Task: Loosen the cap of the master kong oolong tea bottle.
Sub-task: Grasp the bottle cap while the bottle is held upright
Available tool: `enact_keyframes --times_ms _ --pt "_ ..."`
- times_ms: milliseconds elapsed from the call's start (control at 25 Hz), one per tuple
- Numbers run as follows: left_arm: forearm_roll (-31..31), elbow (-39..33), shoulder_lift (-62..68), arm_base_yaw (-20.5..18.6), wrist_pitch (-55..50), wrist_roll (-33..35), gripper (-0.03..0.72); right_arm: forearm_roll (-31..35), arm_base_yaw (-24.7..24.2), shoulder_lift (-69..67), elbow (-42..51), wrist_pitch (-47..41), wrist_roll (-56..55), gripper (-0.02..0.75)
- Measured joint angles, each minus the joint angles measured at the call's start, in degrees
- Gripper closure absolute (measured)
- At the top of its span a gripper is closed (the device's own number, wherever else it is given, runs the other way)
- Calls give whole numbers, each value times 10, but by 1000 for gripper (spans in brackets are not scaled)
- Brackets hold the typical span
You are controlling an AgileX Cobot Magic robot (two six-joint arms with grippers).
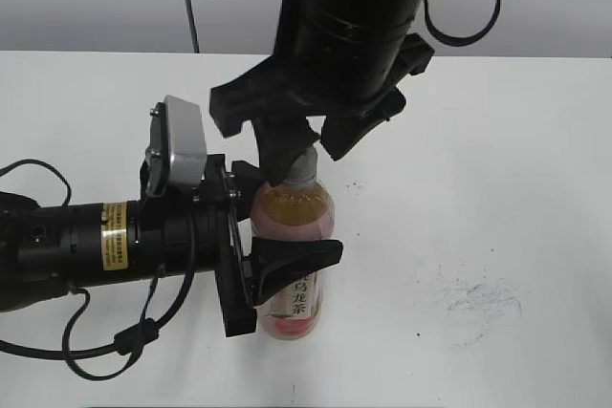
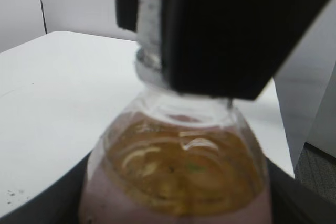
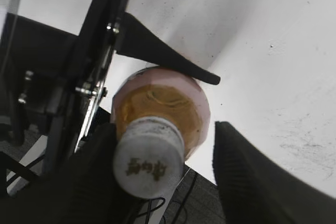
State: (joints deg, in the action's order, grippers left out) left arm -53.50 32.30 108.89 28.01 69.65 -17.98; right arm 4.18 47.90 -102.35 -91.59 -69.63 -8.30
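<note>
The master kong oolong tea bottle [image 1: 295,215] stands upright on the white table, amber tea in it and a pink-and-white label low down. My left gripper [image 1: 273,236] is shut on its body from the left; the left wrist view shows the bottle [image 2: 178,166] filling the space between the jaws [image 2: 178,208]. The grey-white cap [image 1: 304,167] sits on the neck. My right gripper [image 1: 316,150] hangs over it, open. In the right wrist view one finger touches the cap [image 3: 148,156] on the left and the other stands apart on the right; the gripper [image 3: 163,127] straddles it.
The white table [image 1: 497,188] has dark scuff marks [image 1: 483,298] at the right. The left arm's black cables [image 1: 105,341] loop over the front left. A grey wall runs behind the table.
</note>
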Motion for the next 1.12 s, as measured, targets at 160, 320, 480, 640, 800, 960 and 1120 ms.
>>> enact_keyframes --times_ms 160,320,480,640,800,960,1120 --pt "0 0 0 0 0 0 241 14 2 0 0 2 40 464" --pt "0 0 0 0 0 0 241 14 2 0 -1 2 131 465" --pt "-2 0 0 0 0 0 241 18 2 0 -1 3 315 465" --pt "-4 0 0 0 1 1 241 21 2 0 -6 -2 518 465" --pt "-2 0 0 0 1 4 241 21 2 -6 -19 -13 698 465" --pt "0 0 0 0 1 5 241 21 2 -9 -24 -18 883 465" --pt "0 0 0 0 1 5 241 33 2 -9 -24 -20 1062 465"
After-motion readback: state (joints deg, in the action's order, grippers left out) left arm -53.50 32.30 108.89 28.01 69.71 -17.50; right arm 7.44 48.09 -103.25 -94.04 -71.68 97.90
